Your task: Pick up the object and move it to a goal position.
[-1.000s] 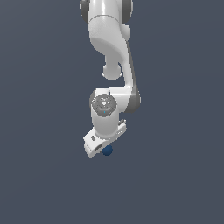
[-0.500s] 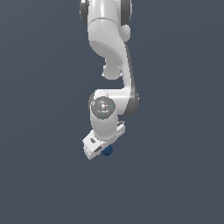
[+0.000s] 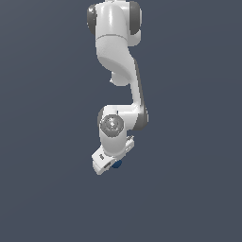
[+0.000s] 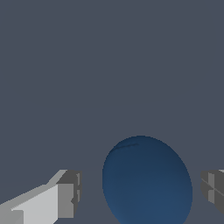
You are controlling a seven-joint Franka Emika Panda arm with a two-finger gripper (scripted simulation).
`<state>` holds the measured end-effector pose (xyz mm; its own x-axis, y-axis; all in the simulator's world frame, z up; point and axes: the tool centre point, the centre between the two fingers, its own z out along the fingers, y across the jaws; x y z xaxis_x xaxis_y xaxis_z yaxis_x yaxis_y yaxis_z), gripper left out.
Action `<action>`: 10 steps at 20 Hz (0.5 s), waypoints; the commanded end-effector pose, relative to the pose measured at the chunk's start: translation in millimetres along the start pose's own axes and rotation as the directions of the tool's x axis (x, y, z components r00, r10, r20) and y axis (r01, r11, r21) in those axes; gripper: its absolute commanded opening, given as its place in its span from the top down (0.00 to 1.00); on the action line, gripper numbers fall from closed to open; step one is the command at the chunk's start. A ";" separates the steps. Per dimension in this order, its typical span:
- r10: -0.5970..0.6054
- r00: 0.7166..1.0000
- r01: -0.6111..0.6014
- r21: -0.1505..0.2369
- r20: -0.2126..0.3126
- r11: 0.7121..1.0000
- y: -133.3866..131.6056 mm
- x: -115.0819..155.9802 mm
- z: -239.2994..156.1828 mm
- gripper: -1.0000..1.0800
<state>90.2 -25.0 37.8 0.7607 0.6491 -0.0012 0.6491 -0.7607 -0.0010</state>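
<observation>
Low in the exterior view, the gripper (image 3: 113,166) has barely shifted; jaws wide, straddling the ball (image 4: 146,181), grasp pending.

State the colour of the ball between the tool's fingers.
Dark blue, plain and smooth; the ball shows best in the wrist view.

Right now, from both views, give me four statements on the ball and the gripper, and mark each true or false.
1. The ball is dark blue. True.
2. The gripper is shut on the ball. False: in the wrist view there is a gap between the ball and each fingertip.
3. In the exterior view the ball shows in full, well clear of the arm. False: only a small part of it peeks out under the white gripper.
4. The ball lies between the two fingers. True.
</observation>
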 end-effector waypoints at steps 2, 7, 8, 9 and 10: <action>0.000 1.000 0.000 -0.001 -0.001 1.000 0.8 0.5 7.8 0.04; 0.000 1.000 0.000 -0.001 -0.001 1.000 1.3 1.3 6.8 1.00; 0.000 1.000 0.000 -0.001 -0.001 1.000 1.3 1.3 6.8 1.00; 0.000 1.000 0.000 -0.001 -0.001 1.000 1.3 1.3 6.8 1.00; 0.000 1.000 0.000 -0.001 -0.001 1.000 1.3 1.3 6.8 1.00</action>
<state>91.7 -25.2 30.6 0.7605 0.6493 -0.0008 0.6493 -0.7605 -0.0006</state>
